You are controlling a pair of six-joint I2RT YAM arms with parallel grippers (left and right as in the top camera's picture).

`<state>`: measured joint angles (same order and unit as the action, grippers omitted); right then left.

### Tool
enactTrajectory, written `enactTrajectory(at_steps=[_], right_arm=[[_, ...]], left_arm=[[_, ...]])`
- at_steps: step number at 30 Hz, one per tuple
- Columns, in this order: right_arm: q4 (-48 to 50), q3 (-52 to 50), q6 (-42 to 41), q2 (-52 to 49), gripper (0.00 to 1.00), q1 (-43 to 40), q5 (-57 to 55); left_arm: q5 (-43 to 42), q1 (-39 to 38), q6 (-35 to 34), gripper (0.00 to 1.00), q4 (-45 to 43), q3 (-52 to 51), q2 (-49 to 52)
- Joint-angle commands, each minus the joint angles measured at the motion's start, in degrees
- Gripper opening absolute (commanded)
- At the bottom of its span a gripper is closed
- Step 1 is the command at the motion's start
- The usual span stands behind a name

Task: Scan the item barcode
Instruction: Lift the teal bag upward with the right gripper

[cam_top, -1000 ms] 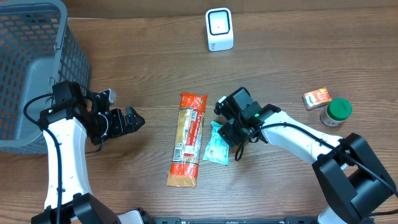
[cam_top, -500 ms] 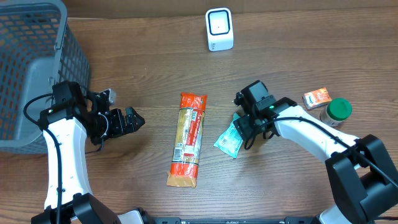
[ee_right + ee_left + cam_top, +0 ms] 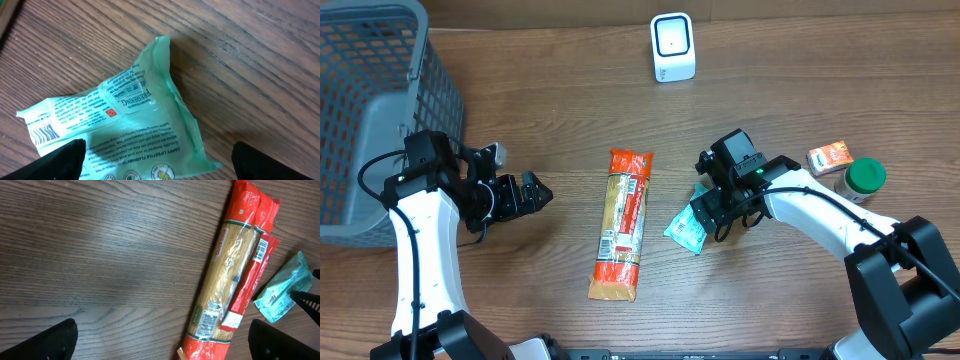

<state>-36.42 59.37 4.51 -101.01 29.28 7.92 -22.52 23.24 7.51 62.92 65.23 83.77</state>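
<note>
Wide open, the right pincer (image 3: 708, 212) hovers over the small green plastic packet (image 3: 686, 230), now lying on the wooden tabletop (image 3: 560, 110), farther from the long orange pasta bag (image 3: 623, 225) than before. The left pincer (image 3: 535, 192) stands apart, empty.

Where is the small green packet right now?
The green packet lies on the table, right of centre in the overhead view, between the pasta pack and the right gripper.

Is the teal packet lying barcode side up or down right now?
Barcode side up: the teal packet lies on the table with its barcode and fine print facing the right wrist camera.
</note>
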Motion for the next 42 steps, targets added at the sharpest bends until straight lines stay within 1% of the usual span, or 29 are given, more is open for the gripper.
enactTrajectory(at_steps=[1,2,3,5,6,7,10,12,16,17,19,20,21,26,29,34,36,42], right_arm=[[1.51,-1.99,0.44,-3.15,0.94,0.11,0.50],[2.34,-2.54,0.42,-4.00,0.92,0.11,0.02],[2.95,-2.93,0.37,-4.85,0.86,0.11,-0.59],[3.13,-2.56,-0.24,-5.40,0.66,0.11,-0.46],[3.06,-2.03,-0.50,-5.35,0.51,0.11,-0.04],[2.64,-1.51,-0.48,-5.18,0.42,0.11,0.42],[0.66,0.28,-0.44,-4.74,0.24,0.11,1.88],[-1.46,1.66,-0.42,-4.00,0.17,0.11,2.89],[-5.18,4.92,-0.17,-2.05,0.17,0.11,3.19],[-5.46,5.40,-0.20,-1.77,0.25,0.11,3.23],[-5.49,5.77,-0.20,-1.57,0.55,0.11,3.32],[-5.51,5.77,-0.17,-1.57,0.64,0.11,3.30],[-5.46,5.77,-0.17,-1.57,0.69,0.11,3.28],[-2.97,5.70,0.02,-1.60,0.72,-0.46,3.06],[0.00,5.18,0.02,-1.64,0.75,-0.48,0.24],[2.27,4.61,0.00,-1.77,0.75,-0.48,-1.79],[1.66,4.59,0.00,-1.77,0.74,-0.48,-1.79],[0.11,3.69,0.02,-1.77,0.65,-0.48,-1.84]], left_arm=[[-0.85,-0.39,0.87,1.00,-0.22,0.00,0.24],[-0.85,-0.39,0.87,1.00,-0.22,0.00,0.24],[-0.87,-0.39,0.87,1.00,-0.20,0.00,0.24],[-0.85,-0.39,0.87,1.00,-0.22,0.00,0.24],[-0.87,-0.39,0.87,1.00,-0.22,0.00,0.24],[-0.87,-0.39,0.87,1.00,-0.22,0.00,0.24],[-0.87,-0.39,0.87,1.00,-0.20,0.00,0.24],[-0.87,-0.39,0.87,1.00,-0.20,0.00,0.24],[-0.85,-0.39,0.87,1.00,-0.20,0.00,0.24],[-0.85,-0.39,0.87,0.99,-0.22,0.00,0.24],[-0.85,-0.39,0.87,1.00,-0.22,0.00,0.24],[-0.85,-0.39,0.87,1.00,-0.20,0.00,0.24],[-0.87,-0.39,0.87,0.99,-0.22,0.00,0.24],[-0.87,-0.39,0.87,1.00,-0.22,0.00,0.24],[-0.87,-0.39,0.87,0.99,-0.22,0.00,0.24],[-0.87,-0.39,0.87,1.00,-0.20,0.00,0.24],[-0.85,-0.39,0.87,0.99,-0.22,0.00,0.24],[-0.85,-0.39,0.87,1.00,-0.22,0.00,0.24]])
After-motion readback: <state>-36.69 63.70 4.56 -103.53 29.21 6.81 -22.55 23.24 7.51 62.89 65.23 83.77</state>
